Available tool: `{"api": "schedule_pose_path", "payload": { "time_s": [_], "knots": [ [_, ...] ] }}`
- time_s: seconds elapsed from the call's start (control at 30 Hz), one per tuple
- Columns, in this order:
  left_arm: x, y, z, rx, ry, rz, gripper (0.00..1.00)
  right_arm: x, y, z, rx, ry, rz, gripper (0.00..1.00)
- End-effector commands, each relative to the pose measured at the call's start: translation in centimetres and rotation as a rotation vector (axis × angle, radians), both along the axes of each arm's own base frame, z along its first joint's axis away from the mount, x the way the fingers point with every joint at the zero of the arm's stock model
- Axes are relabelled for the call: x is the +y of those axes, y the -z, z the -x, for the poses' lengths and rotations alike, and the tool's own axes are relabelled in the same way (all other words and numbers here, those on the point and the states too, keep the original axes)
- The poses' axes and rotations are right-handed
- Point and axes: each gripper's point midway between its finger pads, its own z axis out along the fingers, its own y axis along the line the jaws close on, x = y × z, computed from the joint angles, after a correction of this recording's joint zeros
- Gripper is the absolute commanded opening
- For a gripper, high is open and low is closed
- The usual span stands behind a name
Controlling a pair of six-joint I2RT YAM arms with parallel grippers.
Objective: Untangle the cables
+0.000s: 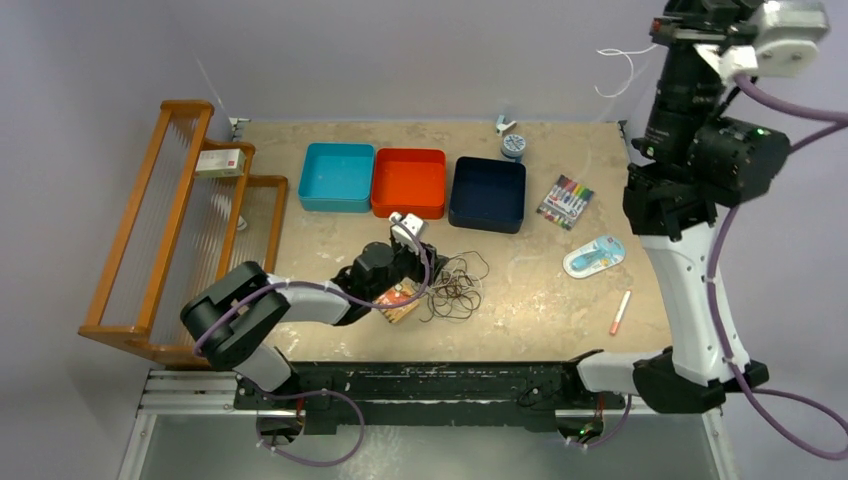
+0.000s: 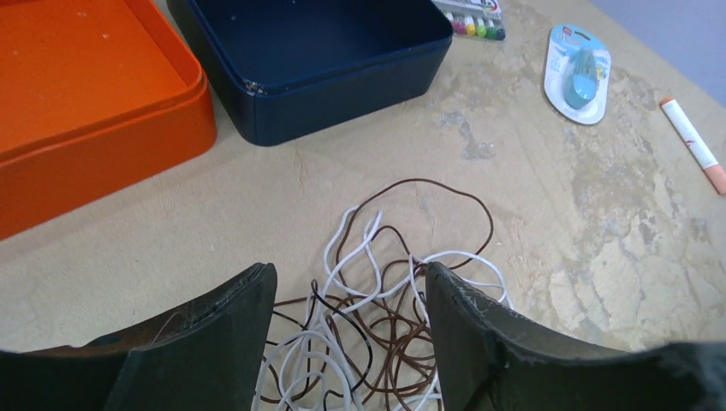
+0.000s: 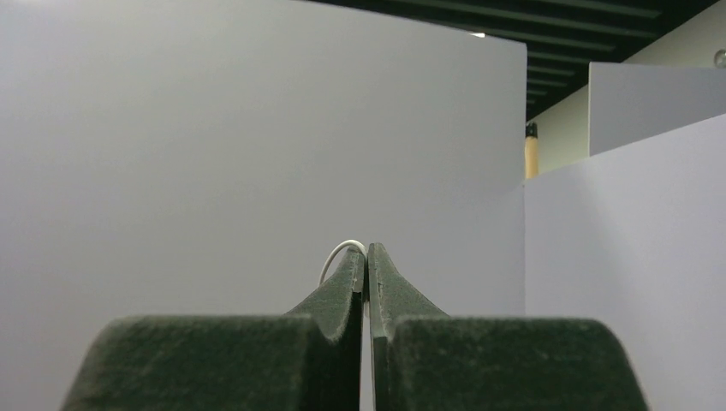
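Left hand [image 2: 349, 276]: fingers wide apart, low over the cables, holding nothing.
Cables [image 2: 389, 338]: brown, white and black tangle lying on worktop [image 2: 556, 257], near dark blue tray [image 2: 342, 94].
Right hand [image 3: 366, 257]: raised high off worktop, pinched on white cable [image 3: 334, 253].

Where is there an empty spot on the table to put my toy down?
Best spot: the bare table between the tangled cables and the loose pen. There is also room on the near side of the teal bin, beside the wooden rack. It is crowded around the left tool, over the tangle.
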Motion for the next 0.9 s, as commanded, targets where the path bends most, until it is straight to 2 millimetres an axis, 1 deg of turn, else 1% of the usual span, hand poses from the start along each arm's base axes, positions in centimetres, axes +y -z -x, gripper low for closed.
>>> {"api": "schedule_pose_path", "payload": {
  "time_s": [0.0, 0.17, 0.3, 0.43, 0.57, 0.63, 0.73, 0.8, 0.87],
  "knots": [
    [0.3, -3.5, -0.5, -0.051, -0.024, 0.025, 0.65, 0.7, 0.6, -3.2, 0.059, -0.002, -0.023, 0.00],
    [2.0, -4.2, -1.2, -0.023, -0.134, 0.020, 0.69, 2.9, 1.7, -7.6, 0.128, -0.053, 0.006, 0.00],
    [2.8, -3.7, -1.9, 0.044, -0.213, -0.013, 0.72, 4.4, 2.7, -11.4, 0.183, -0.095, 0.028, 0.00],
    [3.2, -3.3, -2.3, 0.114, -0.263, -0.045, 0.73, 4.9, 4.9, -15.1, 0.254, -0.124, 0.032, 0.00],
    [3.4, -2.7, -2.6, 0.157, -0.282, -0.071, 0.74, 4.4, 8.1, -18.6, 0.341, -0.185, 0.027, 0.00],
    [3.5, -2.5, -2.6, 0.164, -0.284, -0.080, 0.74, 4.3, 10.3, -20.4, 0.396, -0.225, 0.025, 0.00],
    [3.6, -2.3, -2.6, 0.168, -0.287, -0.090, 0.74, 4.8, 14.1, -22.9, 0.485, -0.259, 0.031, 0.00],
    [3.7, -2.2, -2.6, 0.170, -0.287, -0.095, 0.74, 5.2, 16.2, -24.0, 0.534, -0.272, 0.034, 0.00],
    [3.7, -2.2, -2.7, 0.170, -0.291, -0.101, 0.74, 5.5, 17.7, -24.6, 0.562, -0.288, 0.030, 0.00]
  ]
}}
